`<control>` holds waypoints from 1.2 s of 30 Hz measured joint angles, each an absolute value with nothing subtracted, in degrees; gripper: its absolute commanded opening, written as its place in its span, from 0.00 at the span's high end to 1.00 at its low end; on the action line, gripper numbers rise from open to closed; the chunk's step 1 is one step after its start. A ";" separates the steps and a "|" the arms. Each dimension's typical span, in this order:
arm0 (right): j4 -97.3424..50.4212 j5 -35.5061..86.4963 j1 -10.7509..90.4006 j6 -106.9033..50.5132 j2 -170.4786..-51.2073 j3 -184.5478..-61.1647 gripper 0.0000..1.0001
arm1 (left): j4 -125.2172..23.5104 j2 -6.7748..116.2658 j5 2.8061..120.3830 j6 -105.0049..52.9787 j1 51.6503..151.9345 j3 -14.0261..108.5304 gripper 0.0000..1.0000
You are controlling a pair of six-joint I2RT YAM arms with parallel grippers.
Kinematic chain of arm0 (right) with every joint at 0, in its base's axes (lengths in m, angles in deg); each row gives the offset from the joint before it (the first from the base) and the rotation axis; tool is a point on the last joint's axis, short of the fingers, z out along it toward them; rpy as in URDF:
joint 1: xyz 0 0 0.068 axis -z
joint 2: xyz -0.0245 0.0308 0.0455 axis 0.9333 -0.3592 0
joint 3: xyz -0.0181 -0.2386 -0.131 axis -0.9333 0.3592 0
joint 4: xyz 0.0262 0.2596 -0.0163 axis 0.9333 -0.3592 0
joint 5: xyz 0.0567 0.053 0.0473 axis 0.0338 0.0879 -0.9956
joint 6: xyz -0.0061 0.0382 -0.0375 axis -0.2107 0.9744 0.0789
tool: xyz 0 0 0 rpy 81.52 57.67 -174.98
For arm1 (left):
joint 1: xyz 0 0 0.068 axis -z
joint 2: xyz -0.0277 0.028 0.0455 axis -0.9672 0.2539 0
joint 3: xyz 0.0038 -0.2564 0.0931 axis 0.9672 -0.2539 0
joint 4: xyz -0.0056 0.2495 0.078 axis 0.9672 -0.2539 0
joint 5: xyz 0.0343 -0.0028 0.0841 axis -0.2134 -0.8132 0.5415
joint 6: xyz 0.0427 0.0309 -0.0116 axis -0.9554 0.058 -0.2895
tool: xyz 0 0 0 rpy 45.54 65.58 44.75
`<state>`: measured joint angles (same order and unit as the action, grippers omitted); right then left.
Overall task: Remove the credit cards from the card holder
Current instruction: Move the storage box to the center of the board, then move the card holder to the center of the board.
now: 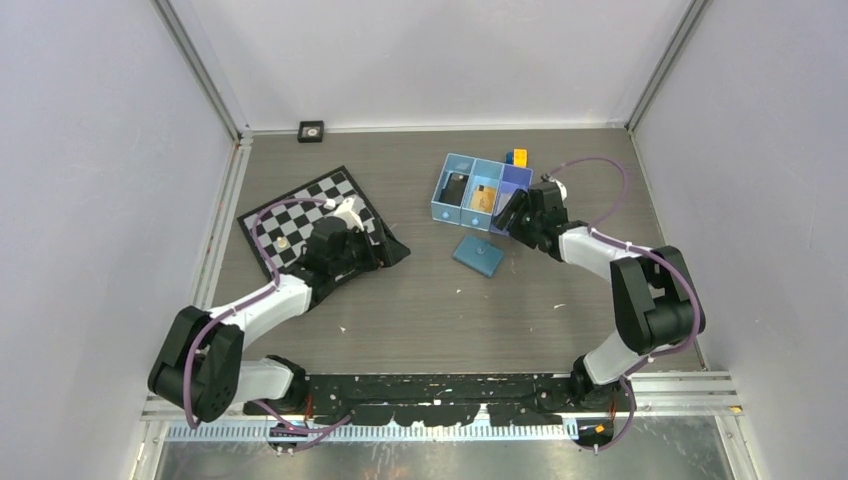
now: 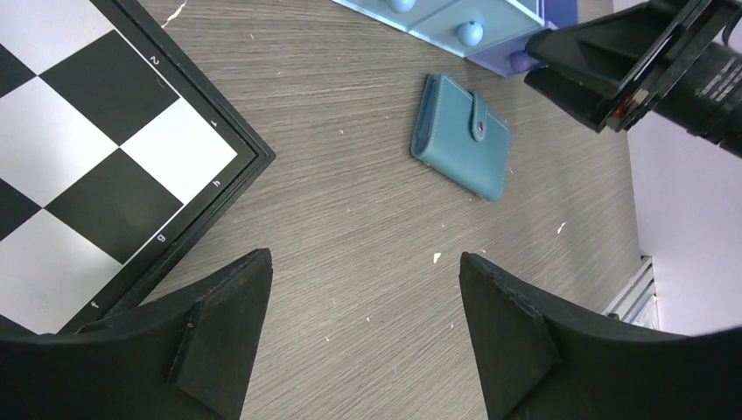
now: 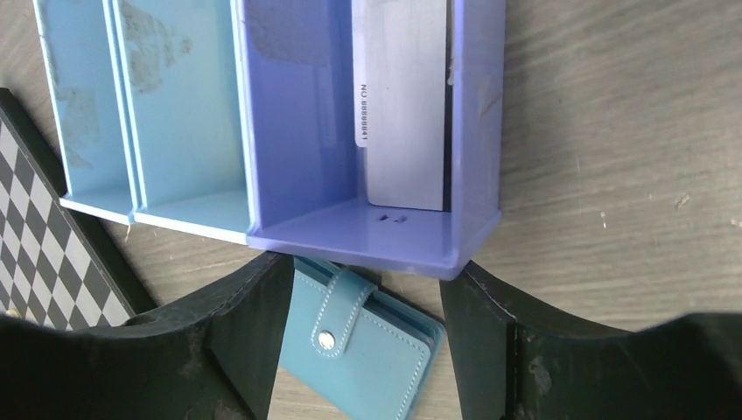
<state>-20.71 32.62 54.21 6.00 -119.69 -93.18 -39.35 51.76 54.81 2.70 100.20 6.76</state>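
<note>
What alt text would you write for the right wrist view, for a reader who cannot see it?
A silvery grey plastic card lies in the violet end compartment of a blue three-compartment plastic tray on a wood-grain table. Below it in frame, a closed light-blue wallet with a snap strap lies flat, framed by the open black fingers of the right end effector.

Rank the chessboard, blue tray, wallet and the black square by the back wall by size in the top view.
1. Chessboard, clearly largest
2. Tray
3. Wallet
4. Black square, smallest
</note>
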 measured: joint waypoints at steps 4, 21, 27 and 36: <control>-20.30 32.86 53.93 5.52 -120.24 -94.60 0.28 | -39.00 53.07 54.22 2.83 100.20 6.76 0.20; -21.13 32.27 47.11 3.84 -119.67 -90.07 0.27 | -39.13 56.46 50.79 2.85 100.20 7.79 0.20; -21.06 28.95 42.25 3.88 -120.30 -91.36 0.27 | -39.39 57.69 49.43 2.90 100.20 8.21 0.20; -18.79 24.84 39.04 2.07 -118.03 -91.49 0.31 | -39.50 60.05 48.14 3.09 100.42 9.39 0.20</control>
<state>-18.79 24.84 39.04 2.07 -118.03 -91.49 -39.50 60.05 48.14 3.09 100.42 9.39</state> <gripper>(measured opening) 0.720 0.803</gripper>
